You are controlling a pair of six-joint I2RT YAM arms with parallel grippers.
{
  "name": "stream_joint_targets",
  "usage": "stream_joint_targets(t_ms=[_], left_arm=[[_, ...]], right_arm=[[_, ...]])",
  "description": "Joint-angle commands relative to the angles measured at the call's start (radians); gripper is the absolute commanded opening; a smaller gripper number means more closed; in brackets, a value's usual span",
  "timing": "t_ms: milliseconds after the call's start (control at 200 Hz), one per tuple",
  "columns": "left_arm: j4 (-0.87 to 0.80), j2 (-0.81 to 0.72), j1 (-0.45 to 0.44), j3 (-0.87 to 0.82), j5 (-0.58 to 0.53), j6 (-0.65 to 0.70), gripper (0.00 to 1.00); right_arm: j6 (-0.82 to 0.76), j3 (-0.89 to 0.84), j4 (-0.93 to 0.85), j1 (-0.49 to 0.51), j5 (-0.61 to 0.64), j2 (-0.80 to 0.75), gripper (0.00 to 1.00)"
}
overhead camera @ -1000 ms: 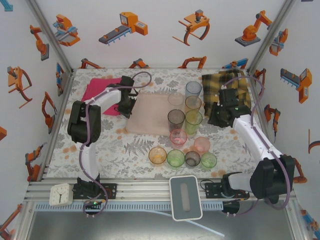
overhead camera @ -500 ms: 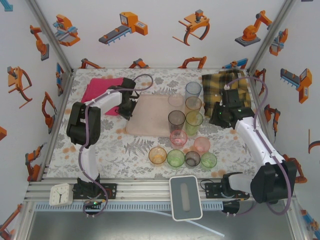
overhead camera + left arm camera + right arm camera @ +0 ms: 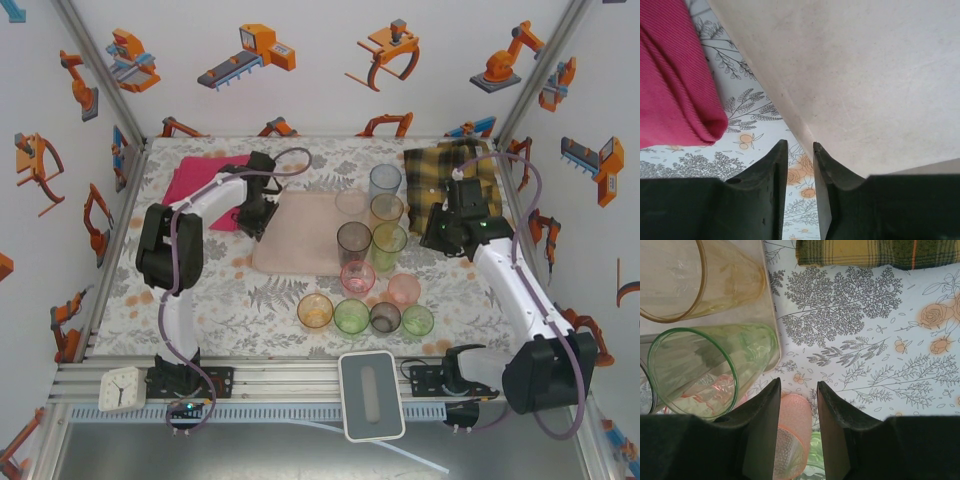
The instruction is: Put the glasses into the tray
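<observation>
Overhead I see glasses (image 3: pixel 386 243) along the tray's (image 3: pixel 295 235) right edge; up close, left gripper (image 3: pixel 800 150) and right gripper (image 3: pixel 799 386) are barely parted, empty.

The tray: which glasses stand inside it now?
The tray is bare on the left. An amber glass and a green glass stand by its right rim. From above that rim is covered, so others' footing is unclear.

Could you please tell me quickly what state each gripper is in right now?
Left gripper: slightly open, empty.
Right gripper: slightly open, empty.
</observation>
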Motion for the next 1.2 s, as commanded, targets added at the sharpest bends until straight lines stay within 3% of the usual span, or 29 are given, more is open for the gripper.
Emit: stream_joint_targets(t_ms=[0, 260, 511, 711, 971, 1197], left_arm=[[-0.064, -0.072, -0.003, 0.051, -0.007, 0.05, 0.39], [-0.103, -0.121, 0.001, 0.129, -0.011, 0.086, 0.52], [-0.254, -0.231, 0.001, 0.233, 0.085, 0.119, 0.59], [-0.275, -0.41, -0.036, 0.122, 0.235, 0.106, 0.64], [-0.248, -0.567, -0.159, -0.077, 0.409, 0.111, 0.72], [-0.186, -0.557, -0.239, -0.163, 0.404, 0.061, 0.74]], right_arm=[[-0.001, 0.038, -0.042, -0.007, 0.006, -0.019, 0.37], [-0.005, 0.09, -0.095, -0.007, 0.008, -0.044, 0.37], [-0.032, 0.16, -0.215, -0.007, 0.036, -0.096, 0.37], [-0.018, 0.152, -0.281, -0.007, 0.017, -0.182, 0.36], [-0.003, 0.192, -0.386, -0.007, 0.001, -0.254, 0.36], [0.03, 0.198, -0.427, -0.005, -0.014, -0.299, 0.34]])
